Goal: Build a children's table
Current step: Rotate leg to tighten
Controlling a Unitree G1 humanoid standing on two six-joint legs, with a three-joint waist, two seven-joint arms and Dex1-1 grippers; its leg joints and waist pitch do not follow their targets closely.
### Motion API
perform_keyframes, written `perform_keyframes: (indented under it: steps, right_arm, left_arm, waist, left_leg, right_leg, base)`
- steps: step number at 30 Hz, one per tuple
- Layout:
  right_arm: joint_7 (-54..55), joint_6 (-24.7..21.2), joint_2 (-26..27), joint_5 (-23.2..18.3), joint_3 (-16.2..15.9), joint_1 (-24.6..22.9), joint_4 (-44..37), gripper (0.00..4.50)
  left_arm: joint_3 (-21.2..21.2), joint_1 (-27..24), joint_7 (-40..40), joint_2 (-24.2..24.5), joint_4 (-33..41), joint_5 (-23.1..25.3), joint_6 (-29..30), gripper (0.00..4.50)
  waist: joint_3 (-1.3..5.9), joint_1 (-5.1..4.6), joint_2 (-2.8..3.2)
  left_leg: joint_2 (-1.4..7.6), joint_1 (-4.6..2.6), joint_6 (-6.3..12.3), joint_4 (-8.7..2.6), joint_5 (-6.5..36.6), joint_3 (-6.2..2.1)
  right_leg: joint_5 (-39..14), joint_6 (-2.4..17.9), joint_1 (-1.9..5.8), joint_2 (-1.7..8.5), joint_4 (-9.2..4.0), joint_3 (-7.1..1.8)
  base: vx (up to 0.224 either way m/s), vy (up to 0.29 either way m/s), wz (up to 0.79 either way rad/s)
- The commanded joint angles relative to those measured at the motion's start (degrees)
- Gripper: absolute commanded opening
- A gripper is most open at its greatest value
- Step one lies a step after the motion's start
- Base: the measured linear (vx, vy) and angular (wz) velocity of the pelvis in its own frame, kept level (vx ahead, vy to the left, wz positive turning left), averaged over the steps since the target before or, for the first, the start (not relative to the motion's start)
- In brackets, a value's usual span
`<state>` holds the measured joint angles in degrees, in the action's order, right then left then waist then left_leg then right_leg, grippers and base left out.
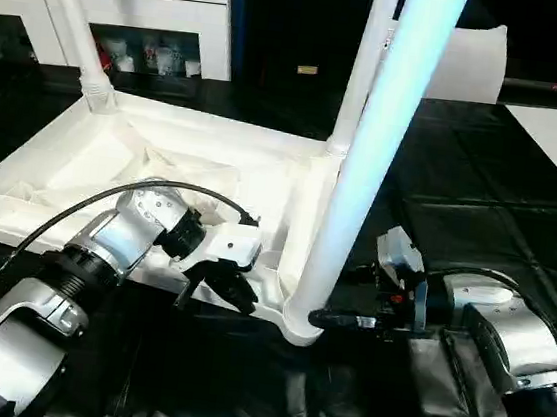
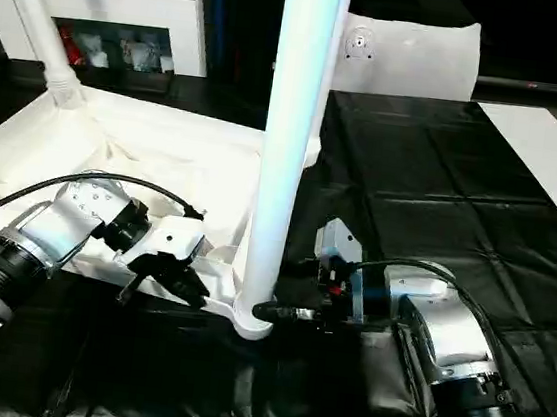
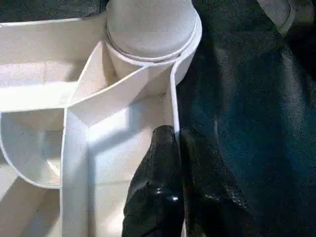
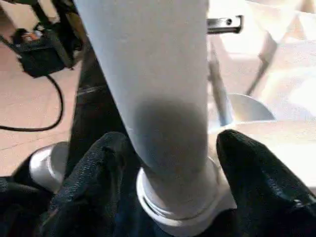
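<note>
White plastic table (image 1: 162, 170) lay upside down at the black surface's (image 1: 482, 191) near edge, three legs standing in corner sockets.
Right pincer (image 4: 163, 163) was spread around the near leg (image 1: 364, 168) at its socket; left pincer (image 3: 170, 173) pinched the top's rim. One leg apparently remained.

No readable text, number or brand anywhere. Small yellow label (image 1: 307, 70) on the dark panel behind the desk, too small to make out. Jars (image 1: 147, 55) on the cabinet shelf likewise illegible.
</note>
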<state>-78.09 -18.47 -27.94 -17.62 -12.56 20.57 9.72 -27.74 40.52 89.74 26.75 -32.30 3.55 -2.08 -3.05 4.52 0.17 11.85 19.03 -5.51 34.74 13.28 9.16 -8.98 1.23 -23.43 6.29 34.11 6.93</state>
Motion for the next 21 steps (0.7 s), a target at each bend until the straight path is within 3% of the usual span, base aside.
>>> perform_keyframes:
  steps: [1, 9, 15, 21]
  right_arm:
    - [-0.88, -0.25, -0.07, -0.55, -0.66, 1.22, -0.23, 2.73]
    - [-1.38, -0.22, 1.07, -0.77, -1.48, 1.06, 0.09, 2.08]
    - [-1.16, -0.56, 0.92, -1.53, -1.46, 0.25, -0.75, 1.97]
    - [6.75, -3.38, 3.18, -2.27, 1.4, -3.02, -4.83, 1.96]
  left_arm:
    - [-3.05, -0.48, 2.76, -0.68, 0.93, 0.3, -0.95, 0.0]
    - [-3.11, -1.28, 2.76, -0.33, 1.91, -0.22, -0.73, 0.0]
    - [-2.25, -1.66, 1.96, -0.42, 1.33, 0.34, -0.64, 0.0]
    - [1.28, -2.48, -6.59, -2.9, 1.2, -0.2, 7.3, 0.0]
  waist:
    - [3.94, -0.11, -0.68]
    - [4.02, 0.32, -0.86]
    - [4.01, 0.31, -0.59]
    - [3.74, 0.32, -0.56]
  left_leg:
    - [1.38, 0.71, 3.72, -4.3, 4.51, 0.61]
    - [1.31, 0.79, 3.37, -4.29, 3.8, 0.64]
    - [1.27, 0.82, 3.24, -4.29, 3.8, 0.63]
    - [1.27, 0.57, 2.4, -4.45, 5.33, 0.73]
  right_leg:
    - [-14.85, 11.99, 3.72, 2.48, -3.31, -3.34]
    - [-14.18, 11.48, 3.76, 2.46, -3.15, -3.38]
    - [-14.61, 11.19, 3.77, 2.43, -3.23, -3.34]
    - [-16.9, 10.51, 3.54, 2.4, -3.72, -3.39]
  base:
    - [0.0, 0.0, 0.0]
    - [0.0, 0.0, 0.0]
    - [0.0, 0.0, 0.0]
    - [0.0, 0.0, 0.0]
